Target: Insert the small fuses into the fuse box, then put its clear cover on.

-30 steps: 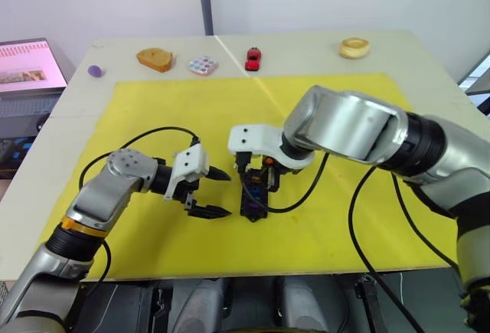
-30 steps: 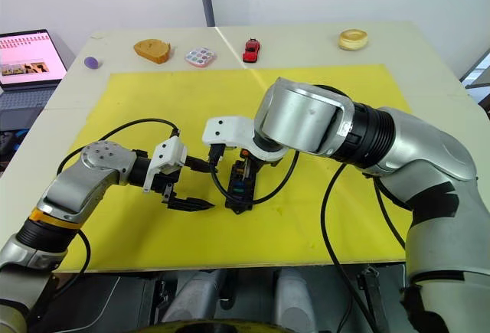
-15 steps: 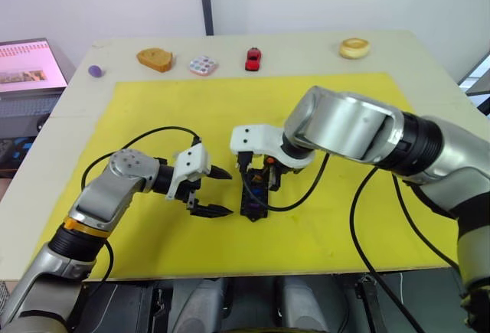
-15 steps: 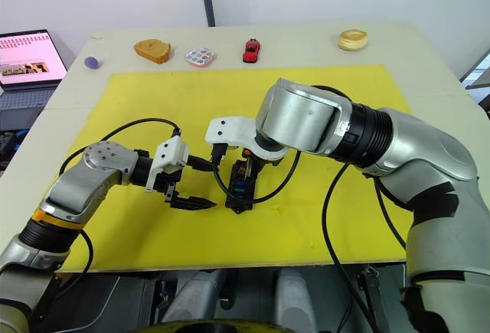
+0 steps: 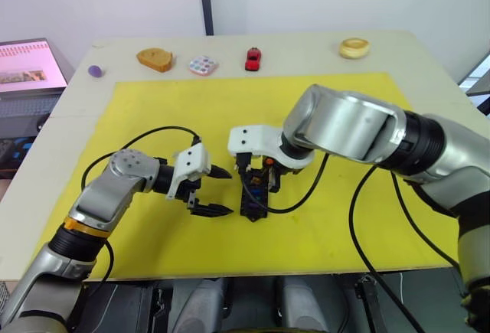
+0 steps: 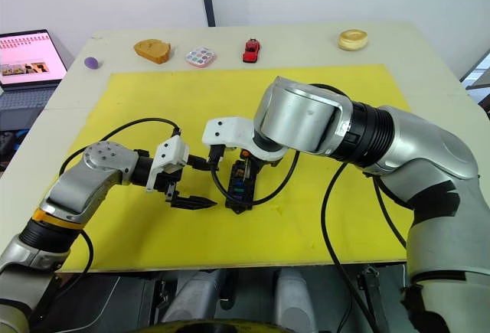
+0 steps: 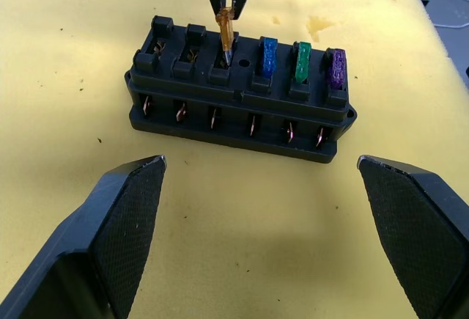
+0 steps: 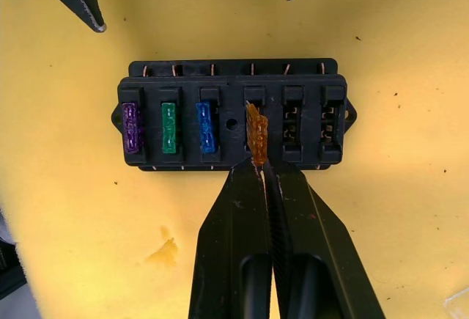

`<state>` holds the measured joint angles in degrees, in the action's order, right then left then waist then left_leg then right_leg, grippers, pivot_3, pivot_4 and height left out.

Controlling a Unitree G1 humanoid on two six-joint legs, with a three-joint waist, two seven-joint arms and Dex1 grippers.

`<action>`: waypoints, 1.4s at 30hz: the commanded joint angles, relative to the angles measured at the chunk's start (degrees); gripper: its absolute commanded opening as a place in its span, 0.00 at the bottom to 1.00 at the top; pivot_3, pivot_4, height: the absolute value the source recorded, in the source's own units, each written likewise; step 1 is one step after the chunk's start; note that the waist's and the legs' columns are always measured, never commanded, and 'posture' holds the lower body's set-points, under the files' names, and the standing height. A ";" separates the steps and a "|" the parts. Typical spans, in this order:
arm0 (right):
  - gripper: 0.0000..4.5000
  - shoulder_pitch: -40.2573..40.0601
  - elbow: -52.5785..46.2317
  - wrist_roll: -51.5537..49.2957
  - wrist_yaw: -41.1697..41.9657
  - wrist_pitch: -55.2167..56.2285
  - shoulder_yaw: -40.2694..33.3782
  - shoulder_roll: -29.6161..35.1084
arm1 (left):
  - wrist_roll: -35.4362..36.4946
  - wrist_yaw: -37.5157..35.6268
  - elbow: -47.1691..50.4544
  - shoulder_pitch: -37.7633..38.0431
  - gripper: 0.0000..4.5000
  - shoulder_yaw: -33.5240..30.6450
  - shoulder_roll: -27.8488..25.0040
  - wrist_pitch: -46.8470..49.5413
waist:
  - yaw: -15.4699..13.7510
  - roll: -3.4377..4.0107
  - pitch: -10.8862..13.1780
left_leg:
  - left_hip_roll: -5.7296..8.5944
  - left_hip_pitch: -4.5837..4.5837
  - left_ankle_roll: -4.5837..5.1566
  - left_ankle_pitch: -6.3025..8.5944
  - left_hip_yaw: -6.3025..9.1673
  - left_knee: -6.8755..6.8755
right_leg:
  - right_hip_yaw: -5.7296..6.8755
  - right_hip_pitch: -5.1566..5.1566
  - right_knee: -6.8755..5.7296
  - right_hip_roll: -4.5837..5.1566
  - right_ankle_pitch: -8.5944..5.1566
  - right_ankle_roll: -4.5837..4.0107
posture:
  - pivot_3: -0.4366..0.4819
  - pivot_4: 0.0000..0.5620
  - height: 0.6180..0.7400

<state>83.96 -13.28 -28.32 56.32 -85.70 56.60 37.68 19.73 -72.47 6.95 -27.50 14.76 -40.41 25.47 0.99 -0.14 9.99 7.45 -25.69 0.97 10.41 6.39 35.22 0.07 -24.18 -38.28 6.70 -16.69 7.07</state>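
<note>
right claw (image 8: 258, 166) clamped on amber fuse (image 8: 256, 132) at fuse box (image 8: 231, 121) fourth slot | purple, green, blue fuses seated | left claw (image 7: 264, 231) apart beside box, mid-worktop

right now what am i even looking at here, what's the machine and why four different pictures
This is a humanoid robot with two arms, each ending in a two-fingered black gripper. The two wide pictures come from a stereo camera on its head, looking down over its arms at a table covered by a yellow mat. The two close-ups come from cameras on its wrists, looking along each gripper's fingers.

On the mat sits a black fuse box with a row of six slots. A purple fuse, a green fuse and a blue fuse are already seated. The right gripper pinches an amber fuse at the fourth slot; two slots are empty. The left gripper hangs open beside the box.

Along the table's far edge lie a bread slice, a pastel tile, a red toy car, a doughnut and a purple ball.
</note>
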 commanded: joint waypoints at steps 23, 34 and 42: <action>0.00 0.99 -1.47 2.21 0.79 1.95 2.13 0.35 | 0.68 1.27 3.17 0.68 0.98 -1.57 -0.21 0.41 | 0.00 0.00 0.00 | 0.00 0.00 0.00 -0.01 0.00 0.01 | 0.00 0.00 -0.02 0.00 0.00 0.00 | 0.48 0.27 1.00; 0.00 0.98 -2.02 2.69 0.89 2.15 1.88 -0.12 | 0.86 1.93 3.87 1.43 0.98 -1.41 -0.19 0.39 | -0.01 0.00 -0.01 | 0.00 0.00 -0.01 -0.01 0.00 0.03 | 0.00 0.00 -0.03 0.00 0.00 0.00 | 0.48 0.27 1.00; 0.00 1.14 -2.68 2.37 1.70 2.51 0.63 0.43 | 0.80 1.98 3.91 1.53 0.98 -1.40 -0.08 0.46 | -0.03 0.00 -0.01 | 0.00 0.00 0.00 -0.01 0.00 0.03 | 0.00 0.00 -0.04 0.00 0.00 0.00 | 0.48 0.27 1.00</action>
<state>83.93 -14.52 -26.04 57.64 -83.44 59.04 37.64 19.98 -70.71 9.20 -25.47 14.65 -40.41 25.98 0.97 -0.14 9.98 7.45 -25.69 0.96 10.40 6.39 35.25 0.07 -24.18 -38.31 6.70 -16.69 7.07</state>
